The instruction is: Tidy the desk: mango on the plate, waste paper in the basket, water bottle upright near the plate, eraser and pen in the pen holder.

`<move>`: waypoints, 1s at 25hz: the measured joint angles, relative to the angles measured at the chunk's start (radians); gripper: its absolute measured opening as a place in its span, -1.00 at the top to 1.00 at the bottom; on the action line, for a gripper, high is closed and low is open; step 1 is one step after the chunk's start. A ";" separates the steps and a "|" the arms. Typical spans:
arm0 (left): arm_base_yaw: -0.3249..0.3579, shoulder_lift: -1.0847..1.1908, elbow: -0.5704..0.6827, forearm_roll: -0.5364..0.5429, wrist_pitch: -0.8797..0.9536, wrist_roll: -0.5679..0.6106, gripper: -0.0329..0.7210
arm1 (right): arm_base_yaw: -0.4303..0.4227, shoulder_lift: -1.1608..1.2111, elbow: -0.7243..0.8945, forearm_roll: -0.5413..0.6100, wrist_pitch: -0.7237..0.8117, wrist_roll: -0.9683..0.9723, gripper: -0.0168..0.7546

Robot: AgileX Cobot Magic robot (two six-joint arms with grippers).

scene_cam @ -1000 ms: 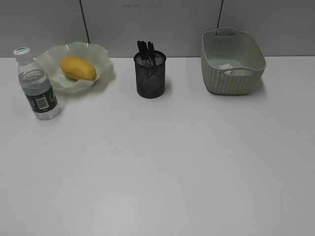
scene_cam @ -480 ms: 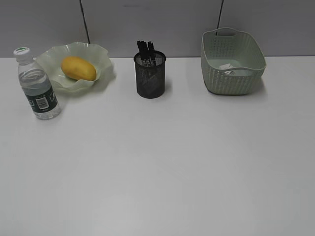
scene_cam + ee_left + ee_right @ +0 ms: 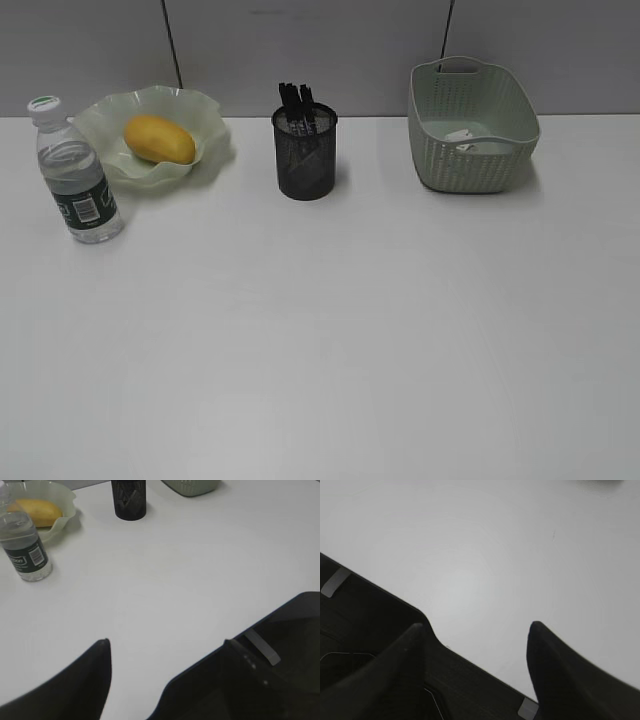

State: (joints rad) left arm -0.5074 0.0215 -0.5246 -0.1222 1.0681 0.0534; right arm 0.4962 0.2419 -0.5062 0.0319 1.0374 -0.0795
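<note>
Tidying looks finished: mango (image 3: 158, 138) on plate (image 3: 205, 112), bottle (image 3: 77, 186) upright, paper (image 3: 460, 135) in basket (image 3: 520, 140). Both grippers (left (image 3: 165, 645), right (image 3: 476, 627)) gape empty; nothing remains.

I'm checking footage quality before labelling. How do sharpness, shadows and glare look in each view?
Exterior view: evenly lit, sharp, soft shadows beside the pen holder and basket, no strong glare. Left wrist view: bottle readable, the left hand dark and blurred. Right wrist view: mostly bare desk, the right hand dark and soft.
</note>
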 joint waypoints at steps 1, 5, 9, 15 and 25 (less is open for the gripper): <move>0.013 0.000 0.000 0.000 0.000 0.000 -0.45 | -0.005 0.000 0.000 0.000 0.000 0.000 -0.35; 0.085 0.000 0.000 0.000 0.000 0.000 -0.36 | -0.071 -0.010 0.000 0.000 0.001 0.000 -0.35; 0.192 0.000 0.000 0.000 0.000 0.000 -0.31 | -0.187 -0.085 0.000 0.000 0.001 0.000 -0.34; 0.366 0.000 0.000 0.000 0.000 0.000 -0.30 | -0.350 -0.223 0.000 0.000 0.002 0.000 -0.34; 0.471 -0.030 0.001 0.000 -0.001 0.000 -0.18 | -0.436 -0.251 0.000 0.000 0.002 0.000 -0.34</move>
State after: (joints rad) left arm -0.0368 -0.0081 -0.5235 -0.1217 1.0669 0.0534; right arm 0.0598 -0.0088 -0.5062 0.0319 1.0398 -0.0795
